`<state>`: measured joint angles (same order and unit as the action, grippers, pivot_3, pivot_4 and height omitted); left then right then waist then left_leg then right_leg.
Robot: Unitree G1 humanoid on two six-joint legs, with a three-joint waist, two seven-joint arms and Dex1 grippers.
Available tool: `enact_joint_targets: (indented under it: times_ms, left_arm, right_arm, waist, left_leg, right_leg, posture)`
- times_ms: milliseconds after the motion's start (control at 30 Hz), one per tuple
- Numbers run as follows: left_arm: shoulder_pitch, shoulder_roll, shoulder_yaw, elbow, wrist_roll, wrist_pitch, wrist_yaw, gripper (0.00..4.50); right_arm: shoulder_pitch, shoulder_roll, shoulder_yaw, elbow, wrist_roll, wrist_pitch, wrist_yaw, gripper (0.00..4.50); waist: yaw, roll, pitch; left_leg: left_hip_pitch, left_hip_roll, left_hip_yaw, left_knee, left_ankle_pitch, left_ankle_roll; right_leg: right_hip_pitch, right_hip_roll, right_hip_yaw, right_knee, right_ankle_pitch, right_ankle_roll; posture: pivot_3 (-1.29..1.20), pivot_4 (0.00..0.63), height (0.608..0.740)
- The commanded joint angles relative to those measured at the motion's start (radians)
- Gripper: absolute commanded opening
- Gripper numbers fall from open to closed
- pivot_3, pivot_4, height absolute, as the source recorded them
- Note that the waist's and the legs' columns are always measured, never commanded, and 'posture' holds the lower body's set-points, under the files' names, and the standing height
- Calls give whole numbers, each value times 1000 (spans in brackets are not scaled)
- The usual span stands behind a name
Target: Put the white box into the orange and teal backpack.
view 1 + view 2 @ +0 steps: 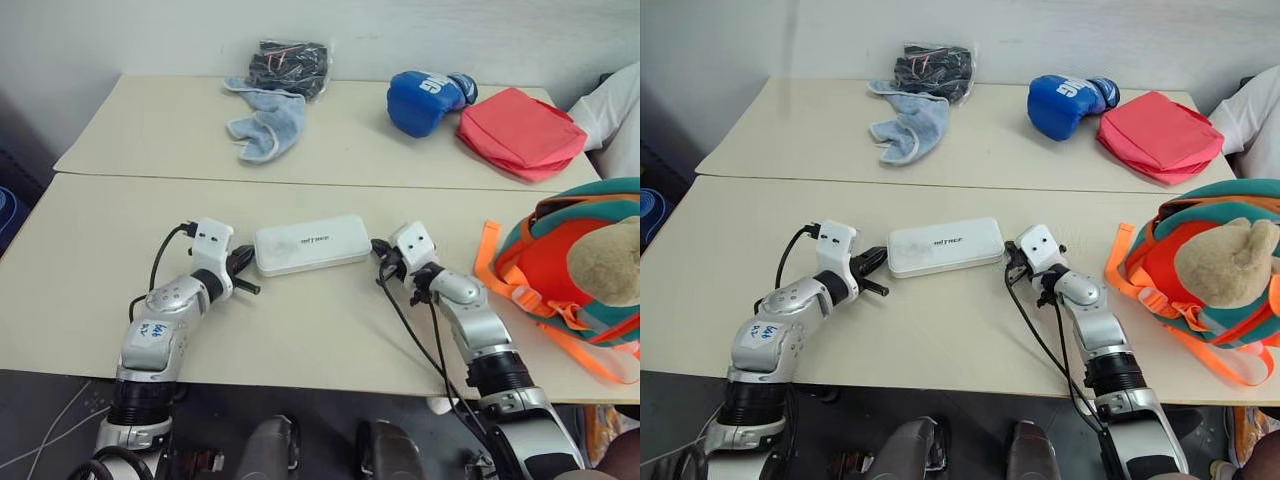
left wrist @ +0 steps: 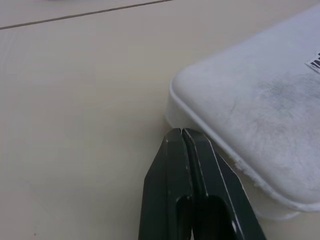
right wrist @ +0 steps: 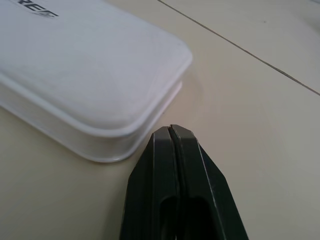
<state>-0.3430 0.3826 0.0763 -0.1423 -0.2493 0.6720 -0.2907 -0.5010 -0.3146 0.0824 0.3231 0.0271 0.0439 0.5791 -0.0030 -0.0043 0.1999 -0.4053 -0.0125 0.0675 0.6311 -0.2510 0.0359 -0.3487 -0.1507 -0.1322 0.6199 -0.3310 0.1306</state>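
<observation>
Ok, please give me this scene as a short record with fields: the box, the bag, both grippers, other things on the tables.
box: white box flat on the near table, between the two grippers
bag: orange and teal backpack at the table's right end, plush toy on it
left gripper: shut, tip at the box's left end
right gripper: shut, tip at the box's right end
far table: blue cloth, dark bundle, blue boxing glove, red pouch

The white box (image 1: pixel 310 244) has small dark letters on its top, but they are too small to read. The blue boxing glove (image 1: pixel 424 99) has big white letters on it, and they cannot be made out either. A white sticker (image 1: pixel 152 329) on the left arm has blue handwriting that is too tiny to read.
</observation>
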Motion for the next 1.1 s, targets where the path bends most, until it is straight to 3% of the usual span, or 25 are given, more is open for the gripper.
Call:
enact_joint_targets:
  times_ms: [33, 367, 633, 867, 1033, 1100]
  left_arm:
    - [-6, 14, -3, -22, -16, -10, -48, 33]
    - [80, 105, -45, -109, -44, -80, -244, 33]
    - [193, 168, -47, -287, -123, 37, -334, 33]
    - [273, 190, -19, -336, -146, 87, -330, 33]
    - [283, 227, 81, -270, -263, 254, -354, 33]
    - [263, 241, 135, -233, -350, 395, -362, 407]
  right_arm:
    - [34, -30, 11, -81, 53, -26, 107, 1]
    - [232, -173, 11, -386, 163, 44, 330, 1]
    - [418, -282, -83, -590, 225, 150, 333, 1]
    - [550, -369, -168, -627, 245, 147, 355, 1]
    - [559, -381, -196, -589, 247, 96, 352, 1]
    - [549, -383, -201, -576, 243, 89, 350, 0]
  waist:
    - [0, 0, 0]
    - [2, 0, 0]
    - [7, 0, 0]
    - [24, 0, 0]
    - [27, 0, 0]
    - [27, 0, 0]
  left_leg:
    - [0, 0, 0, 0, 0, 0]
    - [0, 0, 1, -1, -1, -1]
    - [-1, 2, 1, -1, -3, -3]
    - [-1, 2, 1, -1, -5, -3]
    - [0, 4, 2, 0, -5, -3]
    - [0, 5, 2, 0, -5, -3]
  right_leg:
    - [0, 0, 0, 0, 0, 0]
    - [-1, 0, 2, 0, 0, 0]
    - [-1, 0, 3, -2, 0, 0]
    - [-1, 0, 8, -7, 0, -1]
    - [-1, 2, 11, -8, 1, -2]
    - [-1, 3, 11, -8, 1, -2]
  posture:
    - [0, 150, 740]
    - [0, 150, 740]
    - [0, 150, 740]
    - [0, 150, 740]
    - [0, 150, 740]
    - [0, 150, 740]
